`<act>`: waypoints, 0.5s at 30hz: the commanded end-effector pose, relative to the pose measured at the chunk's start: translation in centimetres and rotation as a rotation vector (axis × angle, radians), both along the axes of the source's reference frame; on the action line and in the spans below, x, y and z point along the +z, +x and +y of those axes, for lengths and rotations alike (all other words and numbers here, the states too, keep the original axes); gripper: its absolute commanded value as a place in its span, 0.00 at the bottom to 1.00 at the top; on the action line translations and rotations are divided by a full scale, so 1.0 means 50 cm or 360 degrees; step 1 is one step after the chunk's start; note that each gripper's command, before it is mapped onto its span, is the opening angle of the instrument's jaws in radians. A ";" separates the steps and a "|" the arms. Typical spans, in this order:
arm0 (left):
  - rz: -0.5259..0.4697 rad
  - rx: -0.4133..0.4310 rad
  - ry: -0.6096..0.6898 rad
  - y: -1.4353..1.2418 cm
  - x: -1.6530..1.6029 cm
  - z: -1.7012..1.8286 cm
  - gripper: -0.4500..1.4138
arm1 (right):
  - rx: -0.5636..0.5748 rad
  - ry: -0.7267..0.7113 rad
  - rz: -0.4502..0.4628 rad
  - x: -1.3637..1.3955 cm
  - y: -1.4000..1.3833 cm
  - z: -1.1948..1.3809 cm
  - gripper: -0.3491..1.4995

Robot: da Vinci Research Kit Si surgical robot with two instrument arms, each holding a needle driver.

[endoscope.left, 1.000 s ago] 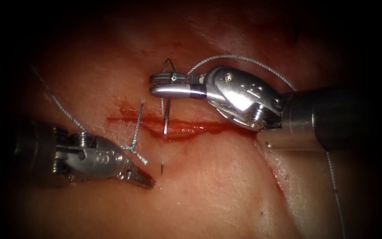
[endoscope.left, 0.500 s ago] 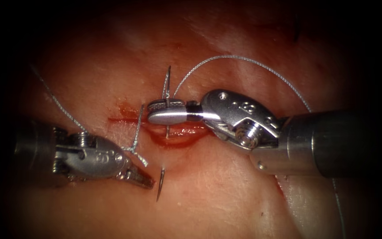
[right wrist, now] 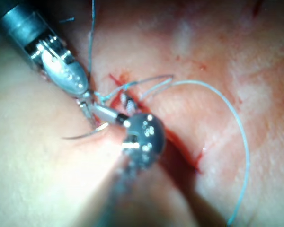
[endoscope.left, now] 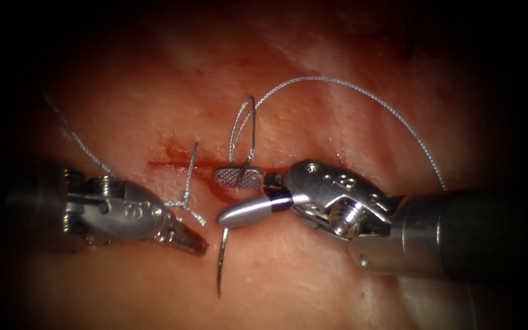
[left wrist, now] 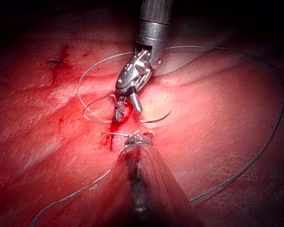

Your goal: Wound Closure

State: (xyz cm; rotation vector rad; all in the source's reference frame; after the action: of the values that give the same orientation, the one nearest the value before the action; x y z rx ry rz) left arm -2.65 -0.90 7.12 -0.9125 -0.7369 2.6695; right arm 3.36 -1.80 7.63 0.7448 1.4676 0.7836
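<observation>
Spanning the cut (endoscope.left: 215, 177) in the tissue (endoscope.left: 313, 269), the needle (endoscope.left: 221, 263) is emerging below it. Right tool (endoscope.left: 230, 198) is standing with jaws apart, gripping nothing; left tool (endoscope.left: 192, 243) is closed, empty, beside the thread (endoscope.left: 349, 88).

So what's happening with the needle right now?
Over the last second the right tool has driven the needle through the tissue under the cut. Its fingers have now opened off the needle's tail, which arcs up with the thread attached. The pointed half sticks out below the cut. The left tool sits just beside it, apparently holding nothing.
</observation>
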 end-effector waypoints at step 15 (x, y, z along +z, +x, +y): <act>-0.0297 0.0112 -0.0286 -0.0039 -0.0028 0.0011 0.44 | 0.0079 -0.0033 -0.0267 0.0059 -0.0185 0.0091 0.92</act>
State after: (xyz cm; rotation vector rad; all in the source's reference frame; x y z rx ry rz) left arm -2.85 -0.79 6.89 -1.2532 -0.5618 2.7745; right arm 2.35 -1.34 7.85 0.6119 1.3440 0.8471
